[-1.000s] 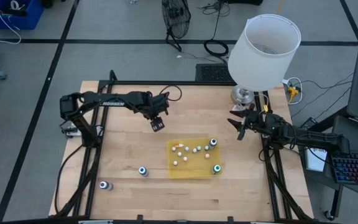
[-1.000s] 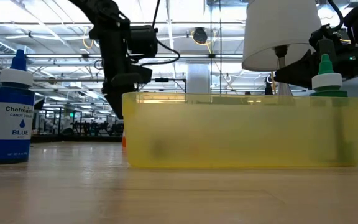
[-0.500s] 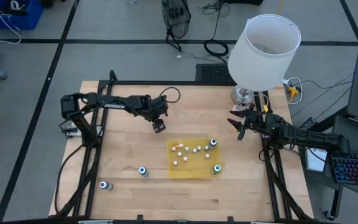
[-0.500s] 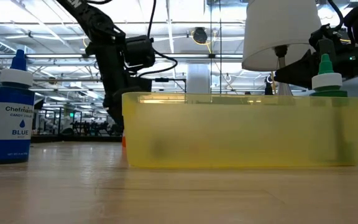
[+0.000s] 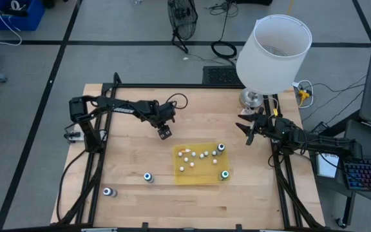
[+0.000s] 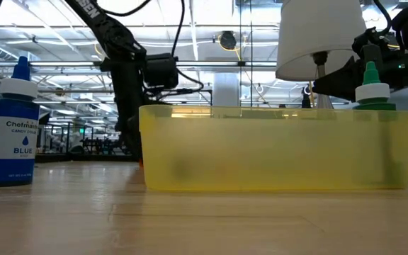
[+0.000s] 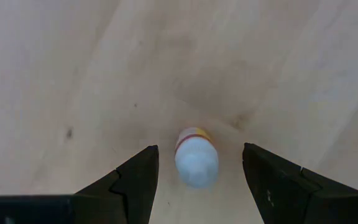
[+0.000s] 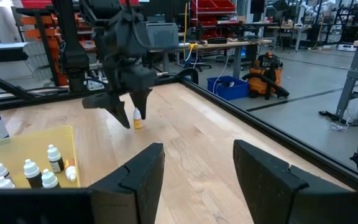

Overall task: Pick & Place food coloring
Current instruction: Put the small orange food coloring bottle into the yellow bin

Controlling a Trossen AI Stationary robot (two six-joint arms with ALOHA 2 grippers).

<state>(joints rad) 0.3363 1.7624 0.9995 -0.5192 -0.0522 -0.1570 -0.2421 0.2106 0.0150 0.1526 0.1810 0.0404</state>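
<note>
Wood surface (image 5: 127, 161) under the left claw (image 7: 196, 186), spread around an upright small bottle (image 7: 196, 158); right claw (image 8: 194, 171) spread, empty.

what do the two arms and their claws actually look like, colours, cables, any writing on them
Both arms are dark, nearly black, jointed tubes. The left arm carries white lettering along its link, reading "ROSSEN", and a thin black cable loops above its wrist. The left claw has two black, wedge-shaped fingers with angular faces. The right claw looks the same: matte black, tapered.
</note>
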